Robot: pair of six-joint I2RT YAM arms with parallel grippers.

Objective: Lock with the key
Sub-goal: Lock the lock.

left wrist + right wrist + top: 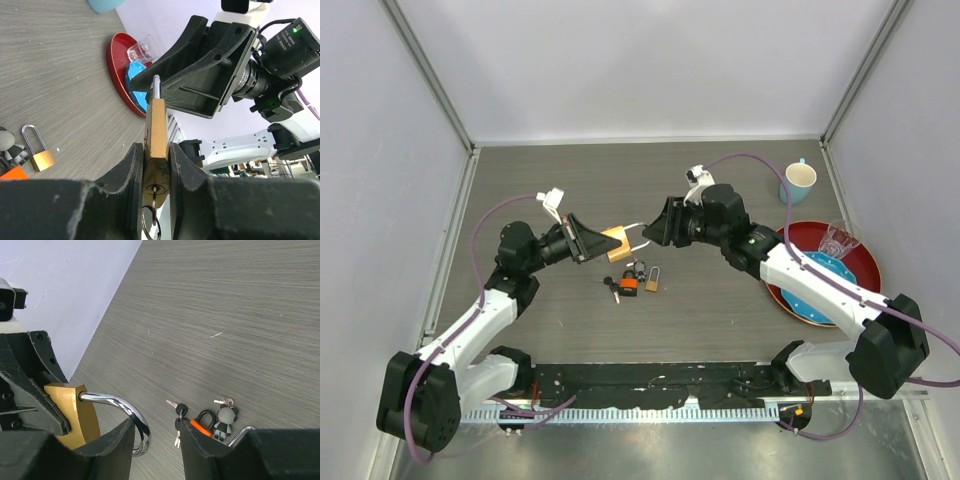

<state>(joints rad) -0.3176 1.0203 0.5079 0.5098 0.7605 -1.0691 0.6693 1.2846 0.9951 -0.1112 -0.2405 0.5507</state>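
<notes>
My left gripper (590, 241) is shut on the body of a large brass padlock (615, 240) and holds it above the table. In the left wrist view the padlock (157, 127) is clamped between my fingers, with a key (155, 192) and its ring in the keyhole. The silver shackle (122, 409) curves out of the body (70, 412), and its free end is outside the body. My right gripper (655, 225) is open. In the right wrist view its fingers (107, 450) straddle the shackle's bend, which lies close to the left finger.
On the table below lie an orange padlock (629, 284), black-headed keys (611, 288), a panda key fob (636, 269) and a small brass padlock (651, 279). At the right are a red plate (860, 265) holding a clear glass (837, 240), and a blue cup (797, 183).
</notes>
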